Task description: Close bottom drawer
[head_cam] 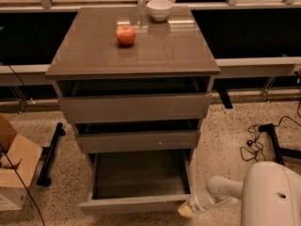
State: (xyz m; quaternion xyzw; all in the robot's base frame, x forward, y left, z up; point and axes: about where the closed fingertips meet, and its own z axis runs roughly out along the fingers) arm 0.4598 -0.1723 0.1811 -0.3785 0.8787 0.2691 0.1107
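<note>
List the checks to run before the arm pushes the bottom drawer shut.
1. The bottom drawer is pulled out, front facing the arm: ok.
2. Nothing visible inside it to jam: ok.
3. The gripper is at the front's right corner: ok.
4. It touches the front: ok.
5. Push point centred on the front: not ok, far right.
6. The apple and white bowl sit back from the cabinet top front edge: ok.

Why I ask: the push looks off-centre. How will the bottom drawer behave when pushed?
The bottom drawer is a wide, shallow box, so probably stiff and light. With the gripper at its front right corner, a push may skew it before it slides in.
</note>
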